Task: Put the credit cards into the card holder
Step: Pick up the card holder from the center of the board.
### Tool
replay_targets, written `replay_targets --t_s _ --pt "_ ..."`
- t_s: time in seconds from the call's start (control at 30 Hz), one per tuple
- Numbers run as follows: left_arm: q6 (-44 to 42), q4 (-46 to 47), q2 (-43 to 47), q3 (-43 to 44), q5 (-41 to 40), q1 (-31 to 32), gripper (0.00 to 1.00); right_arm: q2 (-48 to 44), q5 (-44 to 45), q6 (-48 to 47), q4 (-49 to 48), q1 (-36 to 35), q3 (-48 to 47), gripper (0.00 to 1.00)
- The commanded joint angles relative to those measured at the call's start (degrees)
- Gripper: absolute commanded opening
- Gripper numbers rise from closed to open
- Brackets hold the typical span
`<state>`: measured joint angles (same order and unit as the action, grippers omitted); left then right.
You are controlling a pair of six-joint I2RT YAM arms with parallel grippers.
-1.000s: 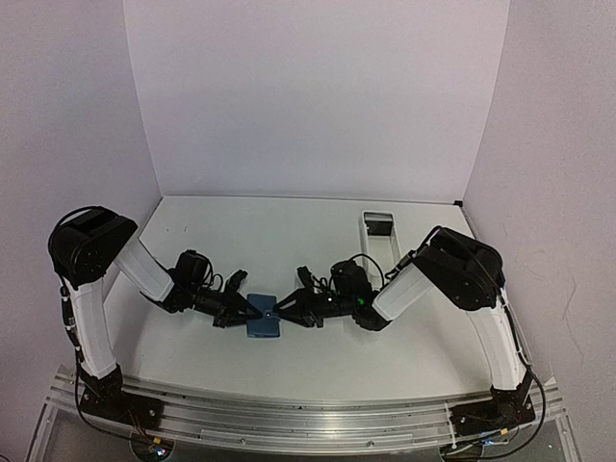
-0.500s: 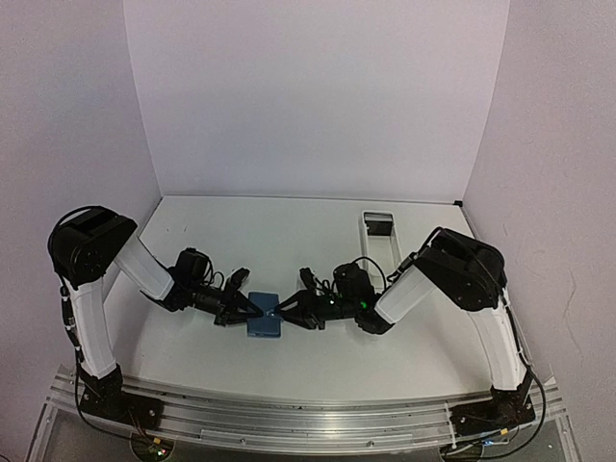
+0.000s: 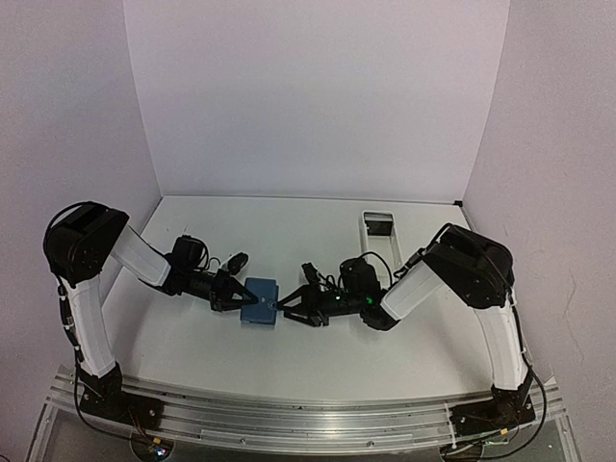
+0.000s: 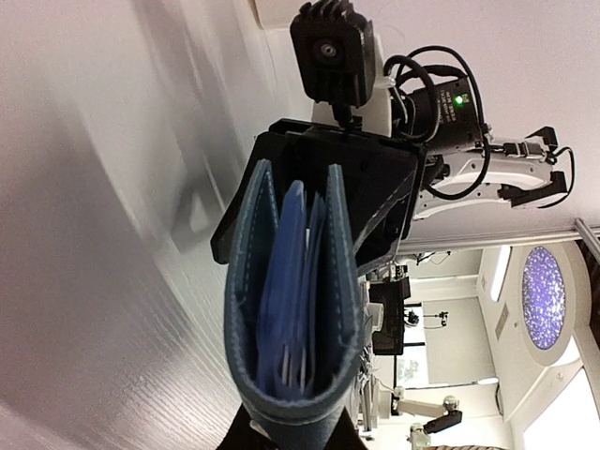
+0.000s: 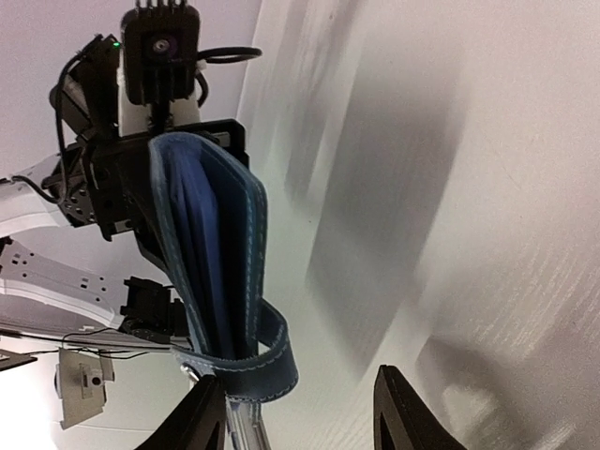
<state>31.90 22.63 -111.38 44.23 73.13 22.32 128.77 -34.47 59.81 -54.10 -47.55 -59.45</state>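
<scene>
The blue card holder (image 3: 260, 302) hangs just above the table between my two grippers, folded nearly shut. My left gripper (image 3: 234, 295) is shut on its folded spine. In the left wrist view (image 4: 292, 436) the wallet (image 4: 246, 281) stands up from the jaws. Thin pale edges of credit cards (image 4: 285, 365) show tucked between its paler blue inner leaves. My right gripper (image 3: 285, 306) is at the wallet's other side. In the right wrist view (image 5: 300, 412) it is open, and the wallet (image 5: 253, 234) with its looped snap tab (image 5: 272, 370) lies against its left finger.
A long white tray (image 3: 370, 252) lies at the back right, with a dark object (image 3: 379, 228) at its far end. White walls close in the table on the left, back and right.
The wallet has moved away from the near edge, held by my left gripper, which rose. My right gripper opened wider.
</scene>
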Motion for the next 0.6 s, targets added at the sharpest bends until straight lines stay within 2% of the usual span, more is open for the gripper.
replay_targets --t_s 0.0,0.13,0.27,0.5,0.57 --pt "0.07 3.16 2.78 0.91 4.21 0.7 0.0 0.33 -2.85 5.72 -13.88 -0.1 -0.28 0.5" --pt "1.8 5.25 2.95 0.21 4.4 0.74 0.0 2.52 -3.82 8.65 -19.88 -0.1 -1.55 0.49" --pt "7.03 11.67 3.13 -0.87 3.92 0.73 0.0 3.89 -4.55 9.54 -21.41 -0.51 -2.46 0.46" --pt "15.66 24.44 3.66 -1.79 7.98 -0.33 0.0 2.33 -6.79 9.78 -26.15 1.3 1.1 0.53" --pt "15.72 24.72 3.87 -1.61 8.2 -0.15 0.0 1.98 -8.17 9.75 -28.21 1.58 -0.24 0.53"
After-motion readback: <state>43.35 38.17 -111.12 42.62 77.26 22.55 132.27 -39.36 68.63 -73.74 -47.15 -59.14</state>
